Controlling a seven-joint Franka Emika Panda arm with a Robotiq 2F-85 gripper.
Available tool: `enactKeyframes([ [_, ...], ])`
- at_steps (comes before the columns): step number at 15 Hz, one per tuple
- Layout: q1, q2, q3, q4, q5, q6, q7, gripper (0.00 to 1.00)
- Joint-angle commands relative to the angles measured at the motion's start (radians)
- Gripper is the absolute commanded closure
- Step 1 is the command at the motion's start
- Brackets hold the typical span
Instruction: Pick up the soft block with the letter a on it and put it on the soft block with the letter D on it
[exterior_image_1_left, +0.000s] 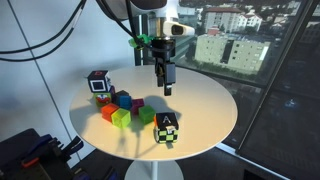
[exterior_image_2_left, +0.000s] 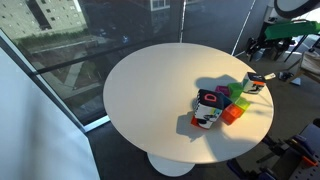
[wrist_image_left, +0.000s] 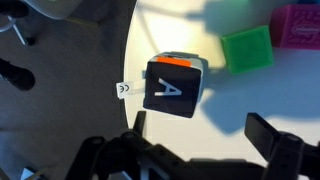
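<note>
Biggest thing going is the round white surface (exterior_image_1_left: 200, 100). The black soft cube with a white letter A and green-and-black patches (exterior_image_1_left: 166, 127) sits on it close to the rim, so everything else gets placed off that A block. In the wrist view the A (wrist_image_left: 175, 88) faces up, with an orange strip along one side of the cube.

The robot's hand (exterior_image_1_left: 164, 88) hangs right above the A block, well clear of it. Its fingers are spread wide with nothing between them.

The black soft cube with a white panel and red and blue patches (exterior_image_1_left: 98, 84) stands well apart from the A block. Its letter is too small to read.

A bunch of small plain cubes (exterior_image_1_left: 122, 118) lies between the two. A green one (wrist_image_left: 247, 47) is nearest the A block, and a pink one (wrist_image_left: 300, 25) is just past that.

A tiny white label (wrist_image_left: 124, 89) pokes out of the A block's side, toward the rim.
</note>
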Motion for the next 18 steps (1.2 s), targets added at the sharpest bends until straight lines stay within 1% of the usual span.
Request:
enactKeyframes([
  [1, -0.003, 0.062, -0.026, 0.027, -0.025, 0.018, 0.077, 0.0],
  [8, 0.002, 0.154, -0.075, 0.032, -0.023, 0.071, 0.151, 0.0],
  [14, 0.002, 0.185, -0.107, 0.023, -0.012, 0.125, 0.176, 0.0],
  [18, -0.003, 0.197, -0.112, 0.017, 0.003, 0.136, 0.162, 0.0],
])
